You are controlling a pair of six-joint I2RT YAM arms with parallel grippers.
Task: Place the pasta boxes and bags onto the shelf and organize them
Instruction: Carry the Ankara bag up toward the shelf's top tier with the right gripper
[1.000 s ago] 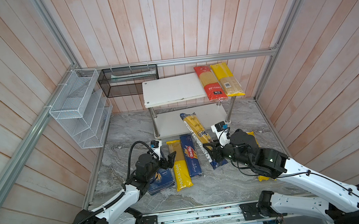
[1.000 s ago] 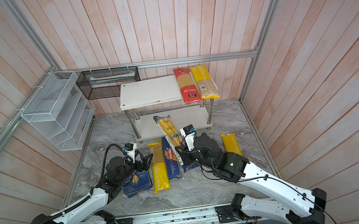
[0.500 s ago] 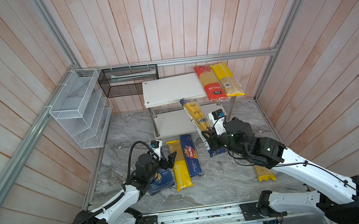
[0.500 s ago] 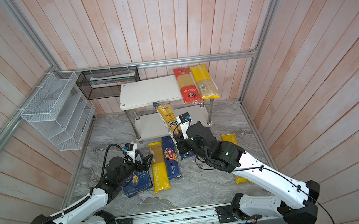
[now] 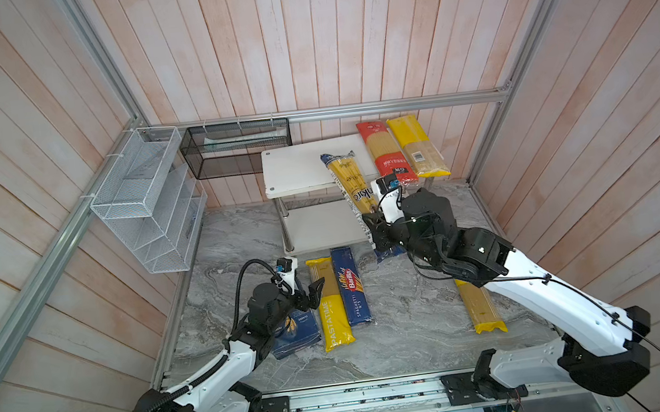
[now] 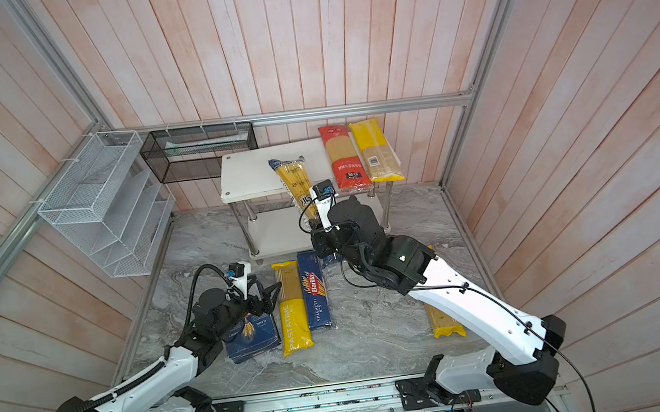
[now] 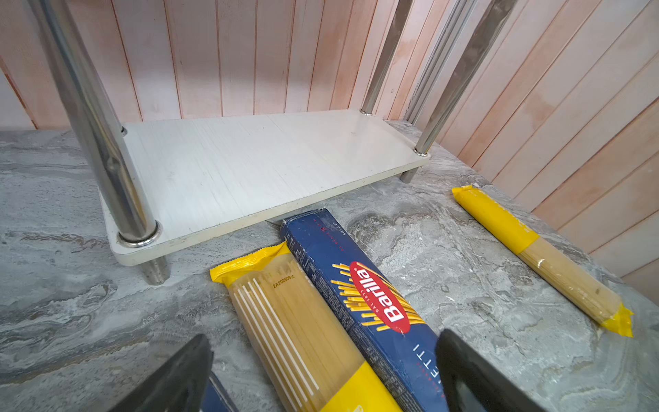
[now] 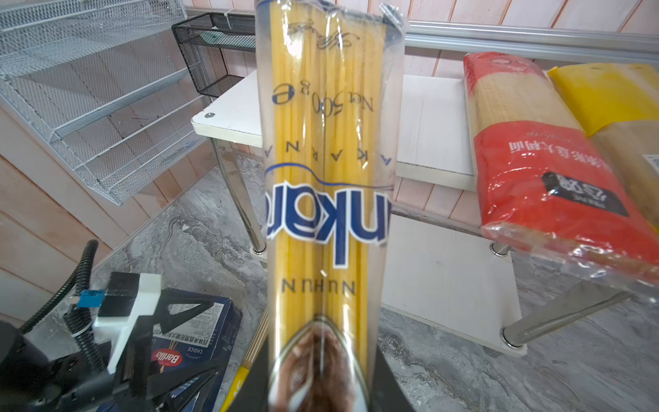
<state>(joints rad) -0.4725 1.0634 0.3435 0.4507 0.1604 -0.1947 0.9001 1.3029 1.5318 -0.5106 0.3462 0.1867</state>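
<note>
Right jaws held a gold-and-blue spaghetti bag [image 5: 348, 180] at the shelf [image 5: 295, 169].
The bag slanted at the centre of both top views, its far end over the top board; left jaws stood wide over the table [image 5: 396, 334], near the narrow box [image 5: 351, 286].

You get bright, even light: soft shadows on the desk [image 5: 407, 324], glare on chrome posts [image 7: 103, 142], wall planks bowed at the edges.

White two-tier shelf [image 5: 295, 169], red bag [image 5: 385, 155] and yellow bag [image 5: 418, 147] flat on top board's right end, gold-blue bag [image 5: 348, 180] aloft, tilted over its front edge, wide box [image 5: 297, 331], PASTATIME bag [image 5: 330, 303], Spaghetti box [image 5: 351, 288] side by side on desk [image 5: 396, 334], plain yellow bag [image 5: 481, 308] apart at right.
</note>
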